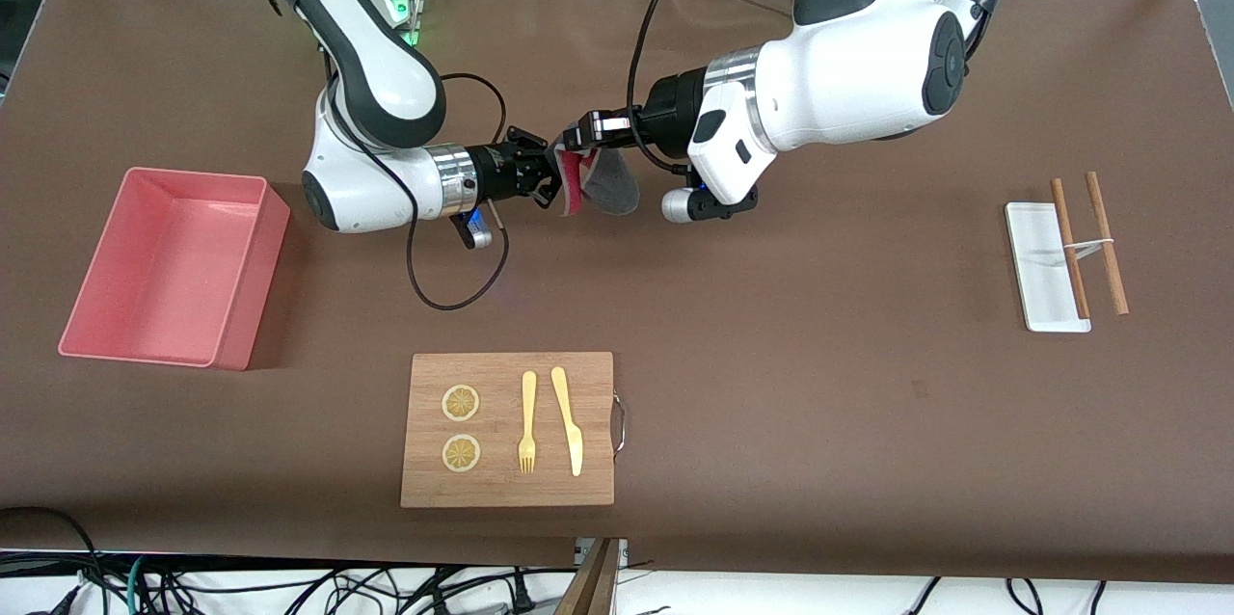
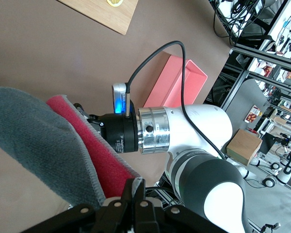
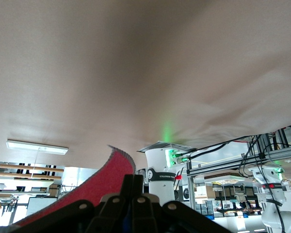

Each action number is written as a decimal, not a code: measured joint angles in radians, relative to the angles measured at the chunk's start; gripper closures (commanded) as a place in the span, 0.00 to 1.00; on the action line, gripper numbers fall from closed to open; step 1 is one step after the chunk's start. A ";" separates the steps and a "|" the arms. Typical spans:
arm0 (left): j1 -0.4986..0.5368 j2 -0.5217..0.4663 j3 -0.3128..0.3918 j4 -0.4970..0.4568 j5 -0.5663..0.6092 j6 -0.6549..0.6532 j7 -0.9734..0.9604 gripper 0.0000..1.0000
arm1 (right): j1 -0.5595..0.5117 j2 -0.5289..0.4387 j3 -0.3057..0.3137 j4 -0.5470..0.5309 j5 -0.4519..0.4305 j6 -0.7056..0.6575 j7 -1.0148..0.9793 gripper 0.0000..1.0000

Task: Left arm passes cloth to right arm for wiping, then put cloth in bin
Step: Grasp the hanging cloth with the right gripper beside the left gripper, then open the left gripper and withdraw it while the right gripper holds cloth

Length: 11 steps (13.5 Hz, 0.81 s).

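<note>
The cloth (image 1: 611, 188), dark grey with a pink face, hangs in the air over the middle of the table, between the two hands. My left gripper (image 1: 571, 145) is shut on its upper edge; in the left wrist view the pale trim sits pinched between the fingers of the left gripper (image 2: 138, 184), and the cloth (image 2: 39, 136) spreads out from there. My right gripper (image 1: 552, 179) meets the pink side from the right arm's end and is shut on the cloth too. The right wrist view shows the right gripper (image 3: 136, 183) shut, with the pink cloth (image 3: 94, 190) beside it. The pink bin (image 1: 253, 278) stands at the right arm's end of the table.
A wooden board (image 1: 588, 422) with two lemon slices, a yellow fork and a knife lies nearer the front camera. A white tray (image 1: 1039, 273) with two wooden sticks lies at the left arm's end. A black cable (image 1: 453, 302) loops onto the table under the right wrist.
</note>
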<state>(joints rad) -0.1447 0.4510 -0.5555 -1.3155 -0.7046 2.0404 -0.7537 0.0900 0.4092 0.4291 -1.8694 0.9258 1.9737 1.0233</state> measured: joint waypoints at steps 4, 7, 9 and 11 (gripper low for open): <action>0.001 -0.001 0.000 0.000 0.000 -0.019 0.000 0.78 | -0.006 0.000 -0.001 0.004 0.000 0.000 -0.007 1.00; 0.009 -0.008 0.000 0.003 0.000 -0.051 0.001 0.00 | -0.008 0.000 -0.001 0.015 0.000 0.000 -0.012 1.00; 0.024 -0.015 0.000 0.005 0.000 -0.073 0.006 0.00 | -0.008 0.000 -0.001 0.020 0.000 0.000 -0.013 1.00; 0.029 -0.021 0.000 0.007 0.000 -0.086 0.013 0.00 | -0.008 0.000 -0.002 0.020 0.000 0.000 -0.014 1.00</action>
<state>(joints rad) -0.1156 0.4304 -0.5556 -1.3082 -0.7046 1.9547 -0.7410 0.0817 0.4088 0.4267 -1.8492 0.9255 1.9737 1.0095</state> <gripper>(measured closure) 0.454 0.982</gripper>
